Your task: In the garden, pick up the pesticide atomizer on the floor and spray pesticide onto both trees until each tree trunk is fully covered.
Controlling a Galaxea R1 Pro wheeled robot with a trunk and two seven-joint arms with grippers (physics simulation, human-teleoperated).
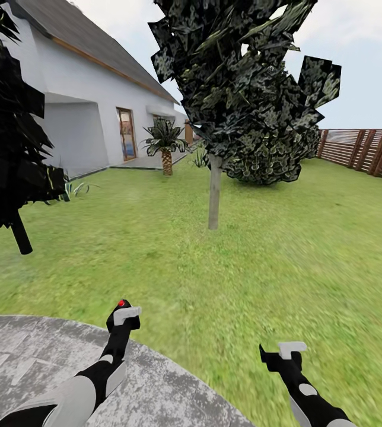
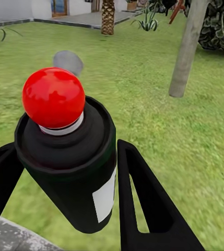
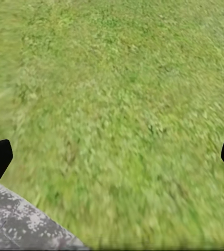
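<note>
The left gripper (image 2: 65,198) holds the pesticide atomizer (image 2: 72,157) between its jaws; right gripper (image 1: 281,354) jaws spread wide, empty. The approach is under way: next, close on the tree trunk (image 1: 214,193) far ahead, then spray.

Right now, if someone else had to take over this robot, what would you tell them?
Left gripper: shut on the atomizer, red nozzle facing the tree.
Right gripper: open, empty, over the grass.
The nearest trunk stands ahead on the lawn; no white specks show on it.
A second, dark trunk stands at the left.
Done: atomizer picked up.
Left: probably move closer, then spray both trunks until covered.
</note>
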